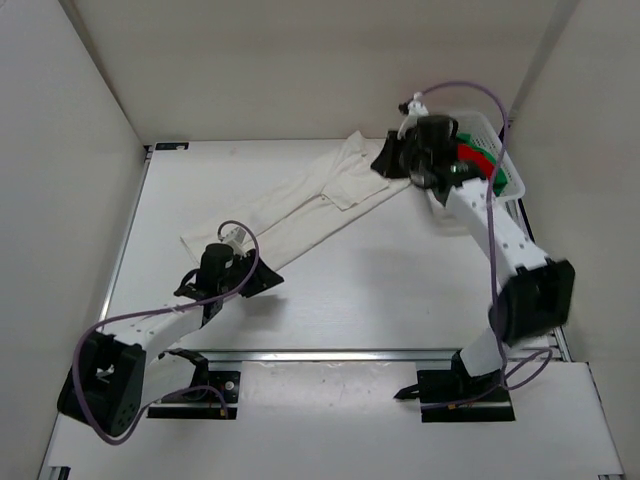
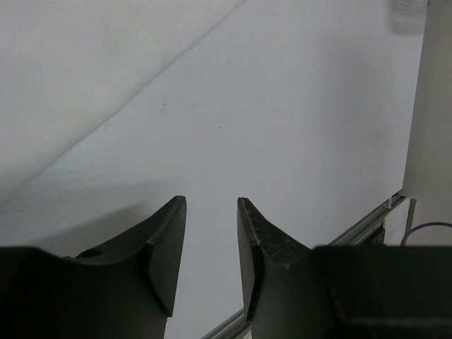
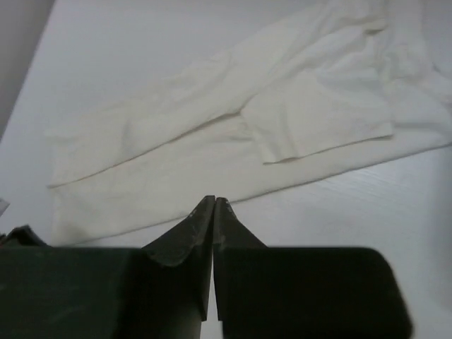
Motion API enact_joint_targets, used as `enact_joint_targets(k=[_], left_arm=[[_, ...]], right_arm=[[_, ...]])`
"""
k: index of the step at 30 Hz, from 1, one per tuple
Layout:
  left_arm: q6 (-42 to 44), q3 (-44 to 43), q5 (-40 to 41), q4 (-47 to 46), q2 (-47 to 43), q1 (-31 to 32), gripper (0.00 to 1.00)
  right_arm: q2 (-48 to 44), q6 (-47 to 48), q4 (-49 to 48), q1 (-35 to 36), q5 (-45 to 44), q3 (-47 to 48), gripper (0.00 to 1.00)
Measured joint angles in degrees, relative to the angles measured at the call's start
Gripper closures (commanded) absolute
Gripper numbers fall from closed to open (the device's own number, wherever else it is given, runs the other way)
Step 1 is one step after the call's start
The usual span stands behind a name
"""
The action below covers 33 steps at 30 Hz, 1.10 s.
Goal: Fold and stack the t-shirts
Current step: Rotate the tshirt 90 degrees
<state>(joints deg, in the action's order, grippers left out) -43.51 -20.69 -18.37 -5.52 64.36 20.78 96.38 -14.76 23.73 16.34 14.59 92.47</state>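
- My right tool (image 3: 214, 203) is clenched, the jaws pressed together with no cloth between them; it hangs over the far right part of the counter (image 1: 400, 290), above the far end of the white t-shirt (image 3: 176, 141)
- My left tool (image 2: 210, 205) is released, the jaws standing apart with nothing but bare counter in the gap; in the overhead view it sits toward the near left corner, just beside the near end of the white t-shirt
- I cannot tell from the overhead view whether either tool touches the cloth
- The white t-shirt lies flat on the counter as a long narrow band; its long axis runs on a diagonal from the far right corner toward the near left corner
- One sleeve (image 1: 345, 190) shows as a flap on the side of the band facing the near right corner, toward the far end
- From that I judge the squarer near left end to be the hem and the bunched end under my right tool to be the shoulders
- The red t-shirt (image 1: 472, 155) and the green t-shirt (image 1: 488, 172) are bunched in the white basket (image 1: 510, 182) at the far right corner
- I judge I am on the first garment, in the laying-out stage, with no stack begun
- The next move calls for my right tool to open and pinch the near right long edge around its middle while my left takes the hem, both low enough to catch the cloth, then a fold across the long axis
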Motion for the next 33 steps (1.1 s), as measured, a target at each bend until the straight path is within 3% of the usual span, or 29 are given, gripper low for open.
enact_joint_targets(k=[4, 7, 9, 12, 15, 20, 26, 29, 33], left_arm=[[1.6, 0.3, -0.1, 2.7, -5.0, -1.7, 0.57], [3.1, -0.8, -0.2, 5.1, -7.7, -3.8, 0.56], [4.1, -2.3, -0.3, 6.9, -8.2, -5.2, 0.56], [5.1, -3.8, -0.6, 8.2, -9.1, -6.9, 0.57], [5.9, -4.4, -1.0, 9.2, -10.0, -8.1, 0.56], [6.5, -4.5, -1.6, 10.6, -10.2, -8.7, 0.56], [6.9, -4.6, -2.0, 11.1, -9.9, -9.0, 0.56], [7.3, -4.7, -2.0, 11.1, -9.4, -9.0, 0.57], [7.7, -4.7, -2.0, 11.2, -8.3, -8.7, 0.55]], right_arm=[[-14.0, -5.2, -12.8, 7.4, 0.2, -27.5, 0.96], [-11.4, -10.4, -20.7, 15.3, -0.7, -40.1, 0.77], [-6.1, -13.7, -23.2, 20.0, -1.1, -43.0, 0.65], [1.4, -17.3, -28.0, 25.4, -2.5, -42.7, 0.57], [7.4, -21.0, -32.2, 28.0, -3.3, -38.9, 0.56], [17.2, -25.3, -36.6, 29.4, -4.2, -28.8, 0.61], [26.1, -28.7, -36.5, 29.4, -3.0, -18.4, 0.96], [25.8, -29.6, -36.7, 29.0, -2.7, -19.5, 1.00], [17.4, -28.3, -37.4, 27.3, -2.0, -31.1, 1.00]])
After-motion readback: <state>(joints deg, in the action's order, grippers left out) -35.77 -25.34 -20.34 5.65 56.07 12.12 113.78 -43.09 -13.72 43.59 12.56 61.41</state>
